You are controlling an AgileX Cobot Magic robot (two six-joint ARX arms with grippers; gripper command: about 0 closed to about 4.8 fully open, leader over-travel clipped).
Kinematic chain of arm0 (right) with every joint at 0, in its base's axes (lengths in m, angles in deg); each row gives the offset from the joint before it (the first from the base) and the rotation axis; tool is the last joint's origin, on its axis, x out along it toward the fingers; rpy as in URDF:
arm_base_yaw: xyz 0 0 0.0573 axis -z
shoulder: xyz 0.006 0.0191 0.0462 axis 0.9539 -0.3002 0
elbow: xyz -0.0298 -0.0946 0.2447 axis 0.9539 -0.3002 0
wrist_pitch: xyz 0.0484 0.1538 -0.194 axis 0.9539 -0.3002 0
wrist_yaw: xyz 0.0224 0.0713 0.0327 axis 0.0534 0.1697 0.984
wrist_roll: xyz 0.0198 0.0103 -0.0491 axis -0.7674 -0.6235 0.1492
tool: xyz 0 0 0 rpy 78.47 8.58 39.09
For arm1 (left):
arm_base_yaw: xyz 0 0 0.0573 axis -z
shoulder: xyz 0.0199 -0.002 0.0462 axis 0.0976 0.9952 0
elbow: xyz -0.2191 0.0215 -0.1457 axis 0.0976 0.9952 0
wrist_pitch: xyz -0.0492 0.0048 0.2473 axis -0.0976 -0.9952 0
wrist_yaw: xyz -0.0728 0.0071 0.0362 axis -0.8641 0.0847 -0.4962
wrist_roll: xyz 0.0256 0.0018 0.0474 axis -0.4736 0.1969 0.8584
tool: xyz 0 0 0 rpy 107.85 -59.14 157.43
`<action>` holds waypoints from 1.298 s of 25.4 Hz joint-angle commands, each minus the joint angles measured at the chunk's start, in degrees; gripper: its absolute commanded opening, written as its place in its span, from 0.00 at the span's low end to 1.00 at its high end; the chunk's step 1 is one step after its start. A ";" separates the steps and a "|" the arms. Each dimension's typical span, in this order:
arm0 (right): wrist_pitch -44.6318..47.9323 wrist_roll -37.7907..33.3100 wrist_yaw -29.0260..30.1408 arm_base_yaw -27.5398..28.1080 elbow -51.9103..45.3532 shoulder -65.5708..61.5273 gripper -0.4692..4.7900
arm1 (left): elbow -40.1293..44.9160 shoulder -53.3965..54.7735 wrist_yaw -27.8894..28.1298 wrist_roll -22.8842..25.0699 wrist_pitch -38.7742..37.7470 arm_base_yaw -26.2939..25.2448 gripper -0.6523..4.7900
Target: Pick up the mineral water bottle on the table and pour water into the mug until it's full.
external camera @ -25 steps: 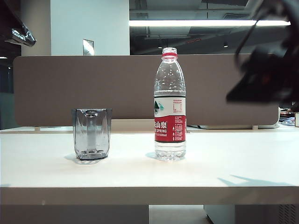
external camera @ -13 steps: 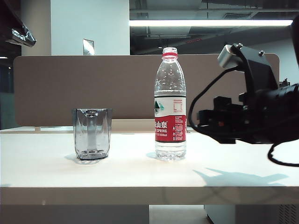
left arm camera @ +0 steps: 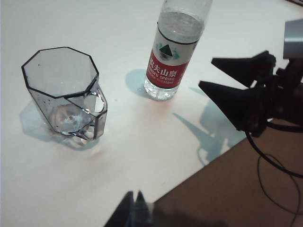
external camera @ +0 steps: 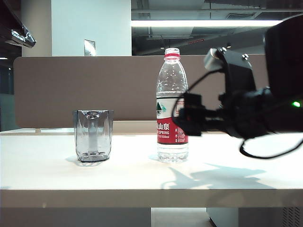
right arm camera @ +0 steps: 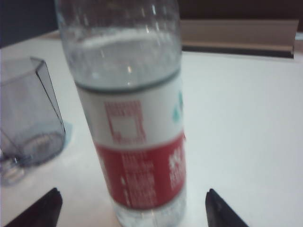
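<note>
Room: a brown-grey divider panel (external camera: 85, 90) is seen behind the surface; a lit ceiling strip light (external camera: 203, 23) and a pale pillar (external camera: 90, 28) are seen beyond it.
Surface: a wide white surface (external camera: 118, 175) with a thick pale front edge; shadows of the right arm are cast on it to the right of the bottle.
Right arm: a black arm (external camera: 255, 113) is held level above the surface, reaching in from the right of the exterior view.
Change since earlier frames: one second ago the right arm was only a dark blur high at the right edge; half a second ago it was lower and still clear of the bottle; now its gripper has been brought up to the label.
Mineral water bottle: the mineral water bottle (external camera: 172, 106) stands upright near the middle of the surface, red neck ring on, water (right arm camera: 125, 59) reaching just above the label.
Mug: the mug (external camera: 93, 135) stands upright, well apart to the left of the bottle; no fill can be made out.
Right gripper: the right gripper (right arm camera: 132, 208) is spread wide at label height, one fingertip seen on either side of the bottle; nothing is clasped.
Left gripper: only the dark tips of the left gripper (left arm camera: 135, 213) are seen, raised well back from mug and bottle, held together, nothing between them.
</note>
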 commanded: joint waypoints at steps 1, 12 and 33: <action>-0.52 -0.11 -0.04 -0.07 2.36 -0.42 0.92 | -0.17 -0.09 -0.28 0.20 0.70 0.07 0.12; -0.46 -0.33 0.11 -0.07 10.78 -8.20 0.92 | -0.20 -0.11 -0.28 0.20 0.70 0.07 0.12; -3.93 -0.31 -1.05 2.49 19.67 -13.97 0.85 | -0.17 -0.11 -0.28 0.20 0.70 0.07 0.12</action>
